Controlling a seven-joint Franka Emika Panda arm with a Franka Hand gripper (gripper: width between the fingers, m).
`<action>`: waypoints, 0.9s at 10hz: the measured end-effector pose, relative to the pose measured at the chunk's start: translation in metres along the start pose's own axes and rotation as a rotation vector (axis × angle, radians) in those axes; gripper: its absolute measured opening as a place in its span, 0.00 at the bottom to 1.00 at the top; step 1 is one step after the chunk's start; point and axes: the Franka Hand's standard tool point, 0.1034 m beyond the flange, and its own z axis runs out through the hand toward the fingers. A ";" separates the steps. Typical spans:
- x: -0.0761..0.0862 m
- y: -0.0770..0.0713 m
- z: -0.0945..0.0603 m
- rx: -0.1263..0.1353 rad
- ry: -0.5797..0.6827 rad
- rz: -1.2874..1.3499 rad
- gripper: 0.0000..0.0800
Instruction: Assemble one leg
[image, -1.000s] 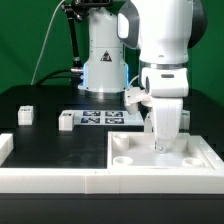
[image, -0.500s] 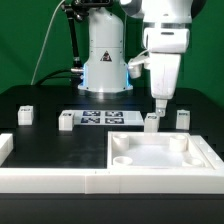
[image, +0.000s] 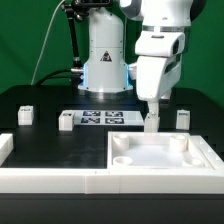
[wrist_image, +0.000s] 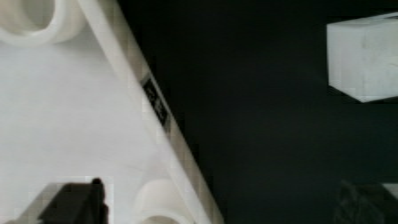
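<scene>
Exterior view: your gripper (image: 153, 106), fingers spread and empty, has risen to hover over the plate's back edge, with no leg between the fingers.

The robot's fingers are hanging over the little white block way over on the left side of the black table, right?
Not quite. The exterior view shows the fingers hanging over the back edge of the big white plate, not over the far-left leg. The table is black, as you said.
</scene>
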 end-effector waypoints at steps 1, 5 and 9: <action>-0.006 -0.006 0.005 0.024 0.000 0.185 0.81; 0.008 -0.043 0.013 0.043 0.005 0.709 0.81; 0.024 -0.061 0.013 0.066 0.002 1.014 0.81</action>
